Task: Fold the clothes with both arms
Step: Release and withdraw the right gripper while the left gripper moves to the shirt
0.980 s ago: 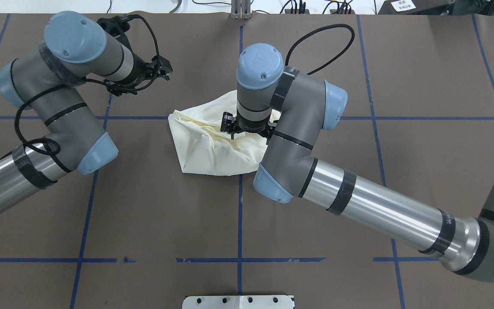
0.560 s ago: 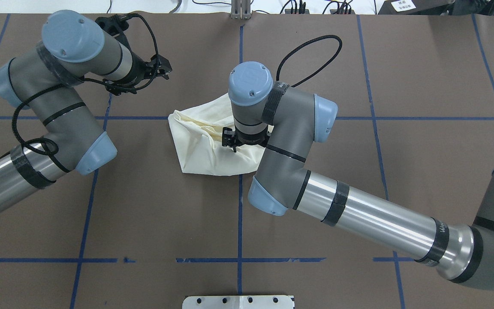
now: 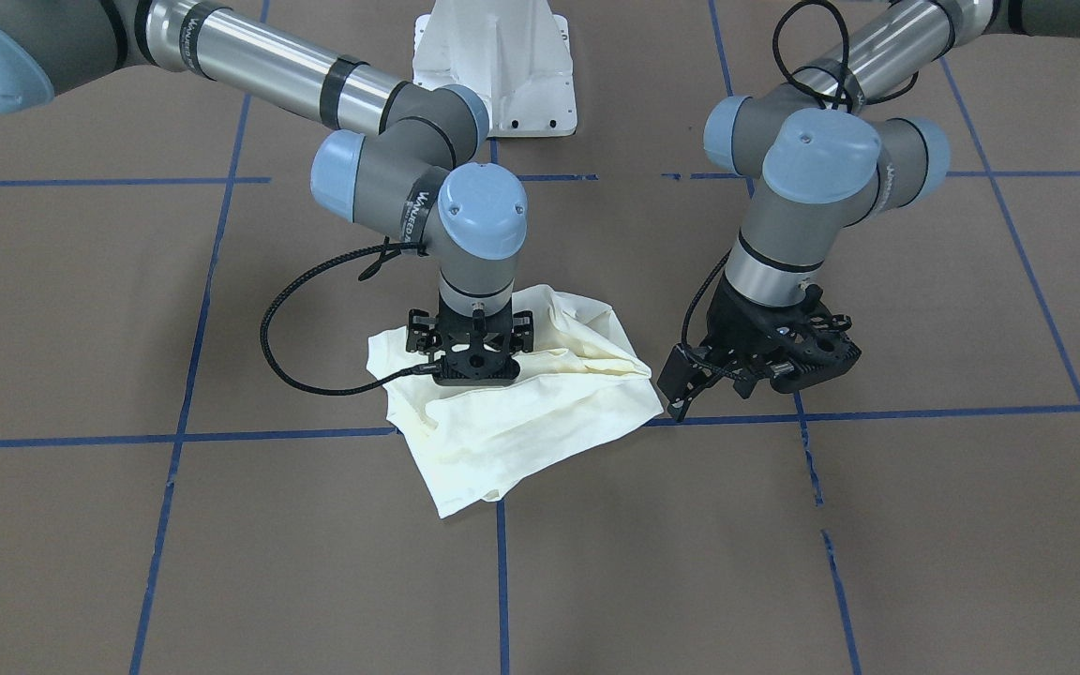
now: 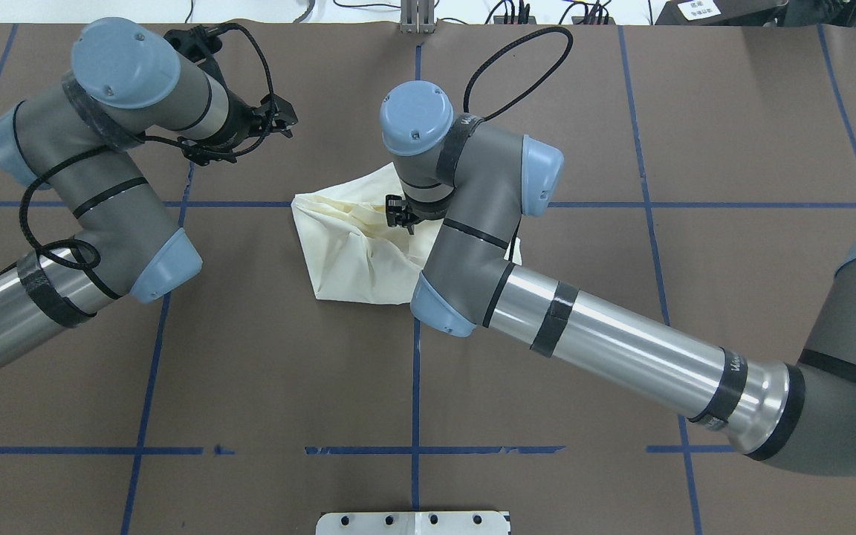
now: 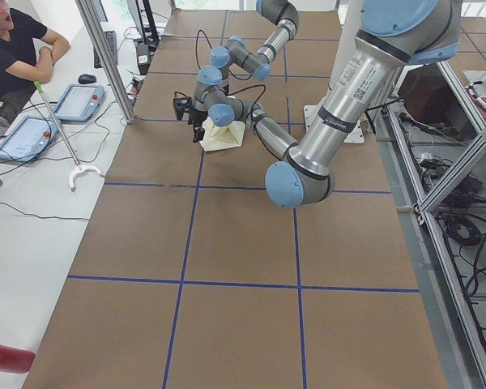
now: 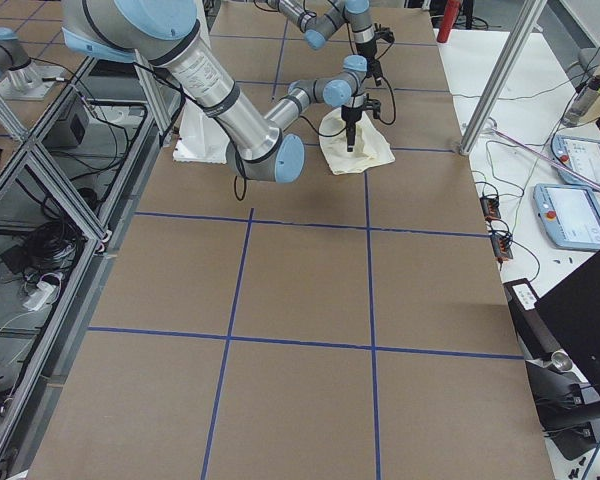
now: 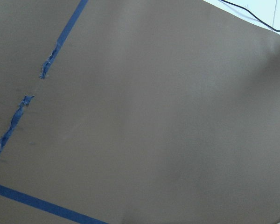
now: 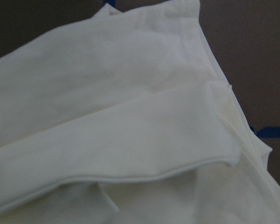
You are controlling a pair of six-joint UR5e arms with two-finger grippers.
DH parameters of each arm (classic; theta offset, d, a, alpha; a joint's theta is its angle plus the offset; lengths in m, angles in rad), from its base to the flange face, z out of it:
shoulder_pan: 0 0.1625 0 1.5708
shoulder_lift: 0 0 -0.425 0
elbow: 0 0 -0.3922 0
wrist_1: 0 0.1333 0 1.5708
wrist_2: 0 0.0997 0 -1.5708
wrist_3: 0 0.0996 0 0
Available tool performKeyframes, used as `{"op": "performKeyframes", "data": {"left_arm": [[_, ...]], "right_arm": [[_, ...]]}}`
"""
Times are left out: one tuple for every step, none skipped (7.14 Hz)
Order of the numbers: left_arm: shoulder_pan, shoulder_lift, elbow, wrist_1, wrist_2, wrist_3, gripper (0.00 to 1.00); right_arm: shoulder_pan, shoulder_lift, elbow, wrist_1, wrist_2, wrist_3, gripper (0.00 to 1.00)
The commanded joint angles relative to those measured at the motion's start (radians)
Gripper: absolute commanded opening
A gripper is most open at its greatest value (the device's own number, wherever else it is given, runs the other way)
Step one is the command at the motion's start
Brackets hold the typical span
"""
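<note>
Near the middle of the brown paper-covered bench (image 4: 250,371), the cream long-sleeved shirt (image 4: 354,256) lay bunched in a crumpled heap, with only plain cream cloth showing; it sat at a crossing of the blue tape lines (image 4: 414,386), mostly on the robot's left of the lengthwise line; the right arm's black two-finger gripper (image 4: 400,215) pointed straight down onto the top of the heap, touching the cloth or just above it; its jaws were hidden under the wrist and its mount, so I could not tell whether they stood apart or were clamped on fabric; the right wrist camera saw little but overlapping folds and a stitched hem (image 8: 189,28); the left arm's black two-finger gripper (image 4: 287,122) hung clear of the shirt, on the robot's left and farther from the base, over bare bench; its jaws looked apart, with nothing between them; the left wrist camera saw mostly brown surface and a torn strip of blue tape (image 7: 11,123); the white pedestal base (image 3: 495,66) stood at the bench edge between the arms; across the bench from it a person (image 5: 12,49) sat beside two flat handheld control panels (image 5: 77,101).
</note>
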Motion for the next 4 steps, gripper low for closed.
{"op": "performKeyframes", "data": {"left_arm": [[0.000, 0.009, -0.022, 0.008, 0.000, -0.001, 1.00], [-0.008, 0.010, -0.024, 0.009, 0.000, -0.001, 1.00], [-0.011, 0.011, -0.032, 0.009, 0.000, -0.001, 1.00], [-0.026, 0.011, -0.036, 0.009, -0.027, 0.004, 1.00]], "right_arm": [[0.052, 0.069, -0.153, 0.100, -0.003, -0.032, 1.00], [0.074, 0.098, -0.238, 0.180, -0.006, -0.033, 1.00], [0.092, 0.113, -0.272, 0.235, -0.028, -0.033, 1.00], [0.106, 0.122, -0.274, 0.258, -0.044, -0.035, 1.00]]}}
